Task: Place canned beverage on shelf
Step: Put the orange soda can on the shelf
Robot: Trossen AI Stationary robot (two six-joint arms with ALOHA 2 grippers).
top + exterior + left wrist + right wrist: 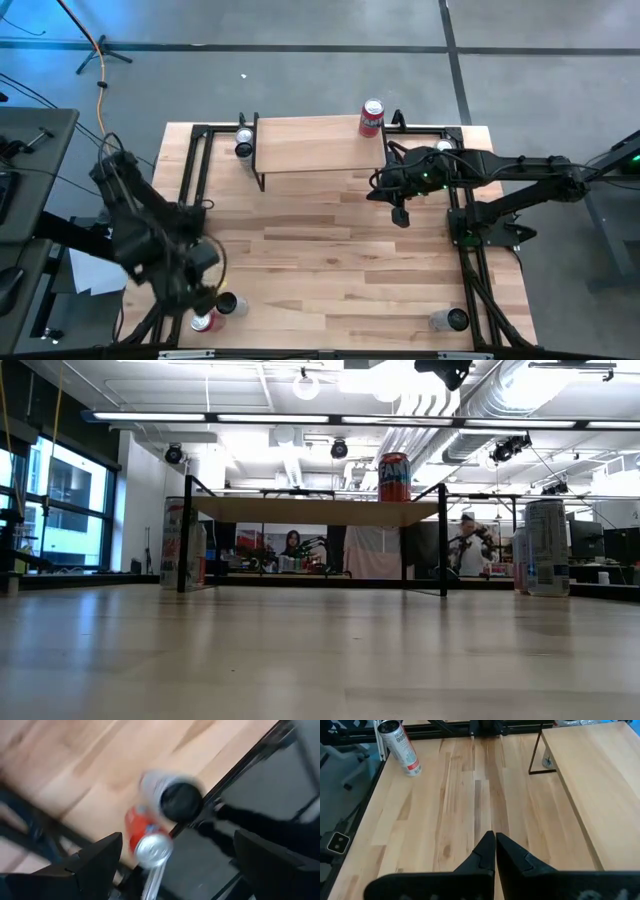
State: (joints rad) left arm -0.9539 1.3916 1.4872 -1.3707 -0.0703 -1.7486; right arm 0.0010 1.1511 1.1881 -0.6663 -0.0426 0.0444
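Left hand (200,290), fingers apart, hovers over two cans (218,312) at the tabletop's (330,260) near-left corner; closing off-centre could topple both. Right hand (400,216) shut, beside the shelf (310,144).

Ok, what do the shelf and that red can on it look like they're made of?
The shelf: top looks like light wood, pale with visible grain and a smooth matt face; its thin black legs look like metal rod or wire, though that is a guess from their slimness. The red can: apparently thin metal, with a bare silvery lid and a glossy red printed side.
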